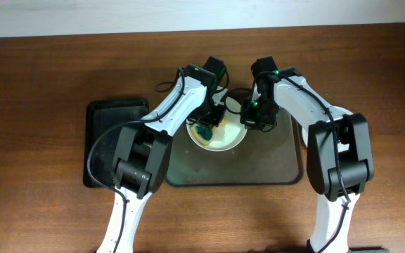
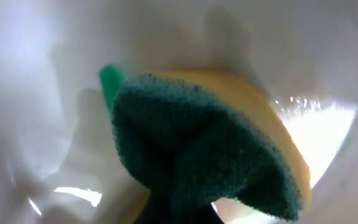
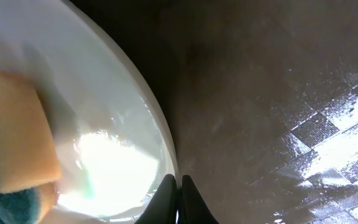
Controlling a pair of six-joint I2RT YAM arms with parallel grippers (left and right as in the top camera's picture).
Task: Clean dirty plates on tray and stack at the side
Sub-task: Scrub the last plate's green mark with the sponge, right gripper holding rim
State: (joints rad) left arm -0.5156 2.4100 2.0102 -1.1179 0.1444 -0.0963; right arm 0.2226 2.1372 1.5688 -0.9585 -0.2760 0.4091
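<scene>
A white plate point(image 1: 225, 138) lies at the back left of the dark olive-grey tray point(image 1: 273, 165); I cannot tell whether other plates lie under it. My left gripper point(image 1: 208, 126) is shut on a yellow sponge with a dark green scouring face point(image 2: 204, 155) and presses it onto the plate point(image 2: 42, 74). A green smear point(image 2: 109, 81) shows beside the sponge. My right gripper point(image 1: 248, 121) is shut on the plate's right rim; in the right wrist view its fingers point(image 3: 179, 198) pinch the rim of the plate point(image 3: 104, 93), with the sponge point(image 3: 11, 137) at the left and the tray point(image 3: 260, 93) at the right.
A smaller black tray point(image 1: 107, 123) lies to the left of the olive tray on the brown wooden table point(image 1: 34, 105). Both arms reach over the tray's back part from the near side.
</scene>
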